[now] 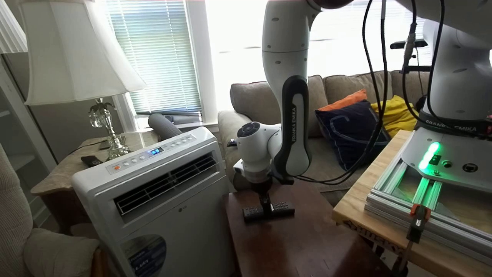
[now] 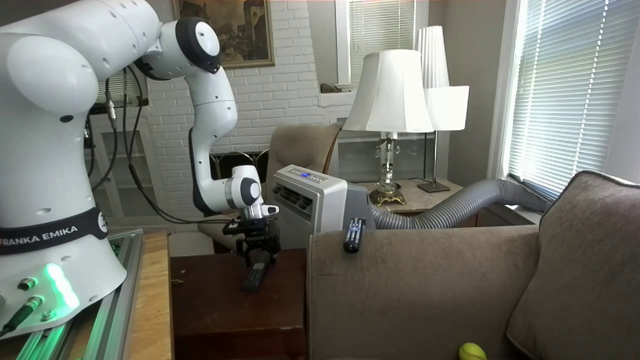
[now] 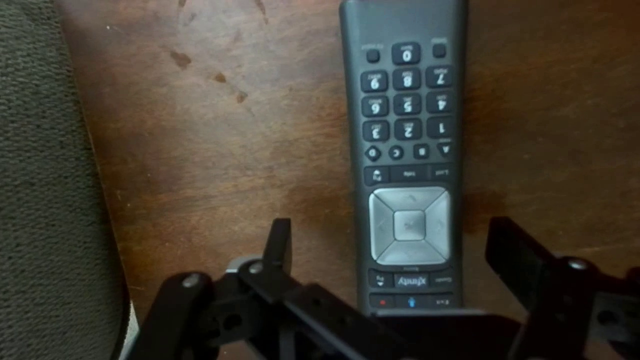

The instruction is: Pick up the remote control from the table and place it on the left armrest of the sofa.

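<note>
The remote control [image 3: 410, 125] is a slim black bar with a silver pad. It lies on the dark brown table [image 1: 300, 242] and also shows in both exterior views [image 1: 284, 209] [image 2: 255, 276]. My gripper [image 3: 392, 242] is open and low over it. One finger is on each side of the remote, with visible gaps, so it is not gripped. The gripper also shows in an exterior view [image 2: 258, 255]. The sofa's tan left armrest [image 2: 425, 280] stands beside the table. Another black remote [image 2: 354, 235] rests on top of it. The sofa [image 1: 253, 98] is behind the arm.
A white air conditioner [image 1: 184, 227] stands close beside the table, with a grey hose [image 2: 450, 205] behind it. The light wood bench [image 1: 353, 204] carries the robot base. Pillows [image 1: 349, 130] lie on the sofa. A lamp [image 2: 390, 95] stands on a side table.
</note>
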Controlling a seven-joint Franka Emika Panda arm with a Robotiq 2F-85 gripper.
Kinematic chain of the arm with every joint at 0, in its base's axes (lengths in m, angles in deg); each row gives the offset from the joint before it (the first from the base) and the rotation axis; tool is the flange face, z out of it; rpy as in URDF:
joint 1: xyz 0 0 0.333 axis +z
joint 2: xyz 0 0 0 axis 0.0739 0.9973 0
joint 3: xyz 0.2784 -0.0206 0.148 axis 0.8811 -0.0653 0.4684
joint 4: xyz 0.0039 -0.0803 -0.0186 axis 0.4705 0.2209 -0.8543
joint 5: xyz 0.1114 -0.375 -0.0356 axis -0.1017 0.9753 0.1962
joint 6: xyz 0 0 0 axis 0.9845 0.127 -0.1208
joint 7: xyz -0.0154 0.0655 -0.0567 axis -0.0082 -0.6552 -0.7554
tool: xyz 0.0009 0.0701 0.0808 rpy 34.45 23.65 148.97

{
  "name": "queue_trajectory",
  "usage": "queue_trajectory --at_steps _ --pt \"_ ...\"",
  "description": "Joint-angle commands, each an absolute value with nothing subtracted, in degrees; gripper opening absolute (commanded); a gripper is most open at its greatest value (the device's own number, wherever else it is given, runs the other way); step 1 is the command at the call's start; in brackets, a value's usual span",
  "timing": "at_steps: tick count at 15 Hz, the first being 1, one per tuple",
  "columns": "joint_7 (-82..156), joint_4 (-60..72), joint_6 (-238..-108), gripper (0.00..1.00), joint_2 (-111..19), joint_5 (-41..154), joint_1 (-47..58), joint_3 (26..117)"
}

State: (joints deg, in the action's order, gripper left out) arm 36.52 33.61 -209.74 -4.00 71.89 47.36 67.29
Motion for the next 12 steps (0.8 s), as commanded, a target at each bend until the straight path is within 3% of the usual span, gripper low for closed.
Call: queue_trajectory --at_steps 1,3,4,10,12 --pt "39.6 31.8 -207.6 1.0 -2.5 71.3 45.9 68.7" --pt "39.4 31.8 -207.2 1.0 -2.3 71.2 46.2 68.6" --pt "38.7 32.0 -207.5 0.81 -2.3 71.0 46.6 68.3" --pt "37.8 32.2 -207.7 0.36 -2.2 70.6 47.0 67.9" --pt "37.9 32.3 -207.7 0.28 -2.3 70.7 47.1 67.9"
